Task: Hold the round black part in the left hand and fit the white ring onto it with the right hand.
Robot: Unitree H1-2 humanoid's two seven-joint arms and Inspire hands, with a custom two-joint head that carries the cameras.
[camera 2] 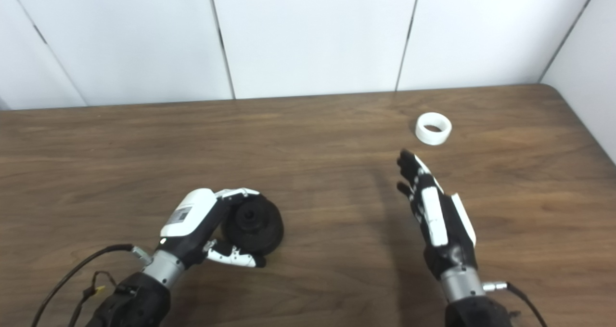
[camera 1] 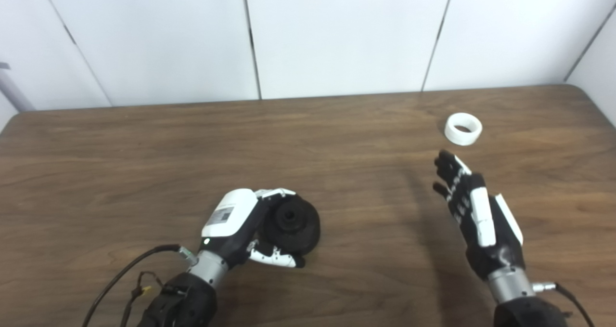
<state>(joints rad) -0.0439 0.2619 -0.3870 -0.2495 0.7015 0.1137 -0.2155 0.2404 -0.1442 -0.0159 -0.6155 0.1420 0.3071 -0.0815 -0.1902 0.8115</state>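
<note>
Nearest the camera, the left robot hand (camera 1: 240, 223) lies low on the wooden tabletop (camera 1: 144, 149), fingers above and thumb below wrapped around the round black part (camera 1: 292, 223), gripping it with its hub hole facing up toward the camera. Well apart on the right side, the right robot hand (camera 1: 474, 211) is open and empty, fingers stretched forward and apart. Just beyond its fingertips, not touching them, the white ring (camera 1: 463, 129) lies flat on the tabletop.

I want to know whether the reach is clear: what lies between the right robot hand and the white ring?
Nothing: in both eye views only bare wooden table separates the right robot hand from the white ring.
</note>
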